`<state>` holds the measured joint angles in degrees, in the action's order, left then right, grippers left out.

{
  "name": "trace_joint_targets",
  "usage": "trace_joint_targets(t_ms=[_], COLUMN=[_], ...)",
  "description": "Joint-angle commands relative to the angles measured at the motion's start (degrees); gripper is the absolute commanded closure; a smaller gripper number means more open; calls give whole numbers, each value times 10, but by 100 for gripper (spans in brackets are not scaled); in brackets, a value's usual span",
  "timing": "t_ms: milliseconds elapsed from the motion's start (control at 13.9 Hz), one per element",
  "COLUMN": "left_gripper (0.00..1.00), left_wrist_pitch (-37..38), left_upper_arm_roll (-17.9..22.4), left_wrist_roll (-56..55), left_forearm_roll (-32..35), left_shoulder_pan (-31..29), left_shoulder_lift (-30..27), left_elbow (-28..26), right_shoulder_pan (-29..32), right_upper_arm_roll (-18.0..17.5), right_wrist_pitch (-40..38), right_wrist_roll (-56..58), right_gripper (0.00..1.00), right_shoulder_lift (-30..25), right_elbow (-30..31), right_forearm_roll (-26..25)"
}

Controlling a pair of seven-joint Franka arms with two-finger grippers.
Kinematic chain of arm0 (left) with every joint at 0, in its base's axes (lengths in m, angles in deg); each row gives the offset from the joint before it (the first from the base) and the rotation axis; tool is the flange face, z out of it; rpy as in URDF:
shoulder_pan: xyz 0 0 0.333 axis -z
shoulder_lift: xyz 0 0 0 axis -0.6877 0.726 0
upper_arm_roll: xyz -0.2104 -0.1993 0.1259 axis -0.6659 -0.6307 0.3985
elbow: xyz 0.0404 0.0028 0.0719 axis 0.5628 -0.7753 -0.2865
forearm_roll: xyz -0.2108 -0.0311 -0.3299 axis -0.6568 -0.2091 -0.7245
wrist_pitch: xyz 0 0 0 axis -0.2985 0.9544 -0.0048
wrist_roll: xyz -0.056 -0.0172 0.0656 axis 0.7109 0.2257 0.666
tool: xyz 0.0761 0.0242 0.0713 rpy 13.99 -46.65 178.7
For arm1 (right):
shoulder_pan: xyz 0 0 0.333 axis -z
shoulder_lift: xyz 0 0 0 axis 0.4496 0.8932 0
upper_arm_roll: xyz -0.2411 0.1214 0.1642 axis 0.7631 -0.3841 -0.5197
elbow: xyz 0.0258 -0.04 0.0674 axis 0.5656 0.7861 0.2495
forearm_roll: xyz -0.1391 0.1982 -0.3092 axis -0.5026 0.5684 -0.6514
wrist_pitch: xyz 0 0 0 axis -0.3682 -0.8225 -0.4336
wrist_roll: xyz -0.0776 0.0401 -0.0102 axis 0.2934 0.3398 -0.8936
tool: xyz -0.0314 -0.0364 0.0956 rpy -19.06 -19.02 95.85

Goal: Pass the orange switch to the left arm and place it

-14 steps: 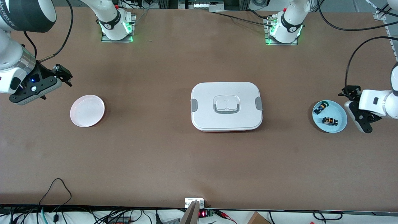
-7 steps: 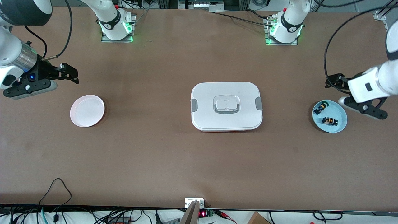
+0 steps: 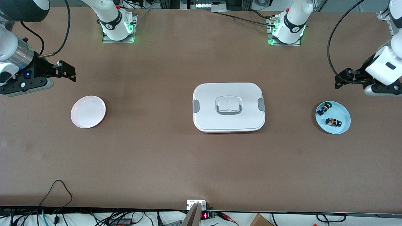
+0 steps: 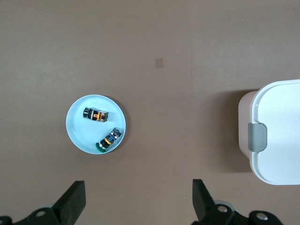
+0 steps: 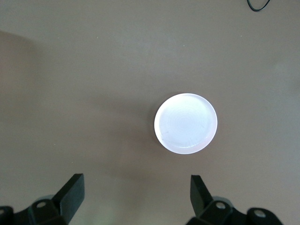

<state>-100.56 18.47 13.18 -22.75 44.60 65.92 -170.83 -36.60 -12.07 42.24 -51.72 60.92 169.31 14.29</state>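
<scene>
Front view, near to far: small round light-blue plate [image 3: 342, 124] toward the left arm's end of the table holds the orange switch [image 3: 333, 121], a tiny black blocky part with an orange band, lying on the plate's nearer half. Just beside it on the same plate, a bit farther from the camera, a small black part with blue, yellow and green bits [image 3: 323, 109]. Large white rounded-rectangular lidded box [image 3: 229, 107] with grey side latches sits mid-table, lid on. Small round white-pink plate [image 3: 88, 111] toward the right arm's end, nothing on it. Farther back, left gripper [image 3: 338, 80] up in the air over bare brown table [image 3: 201, 163] near the blue plate, fingers [image 4: 73, 202] spread apart, holding nothing. Right gripper [image 3: 69, 72] likewise over bare table near the white-pink plate, fingers [image 5: 71, 191] apart, nothing held. Both plates well apart from the box.
</scene>
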Motion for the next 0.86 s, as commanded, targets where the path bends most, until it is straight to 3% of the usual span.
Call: trace_joint_targets(t_ms=[0, 287, 789], left_gripper=[0, 0, 0], left_wrist_pitch=[-13, -10, 8], left_upper_arm_roll=[21, 20, 20], left_wrist_roll=[44, 48, 48], left_forearm_roll=[-10, -9, -9], left_shoulder_pan=[23, 21, 16], left_shoulder_lift=[-14, -4, 18], left_elbow=[-17, -9, 19], right_shoulder_pan=[1, 7, 15], right_upper_arm_roll=[-3, -2, 0], right_wrist_pitch=[-5, 2, -5], right_wrist_roll=[-9, -11, -11], right_gripper=[0, 0, 0], right_shoulder_lift=[-8, 37, 37], right_elbow=[2, -47, -48], right_forearm_roll=[-8, -1, 2])
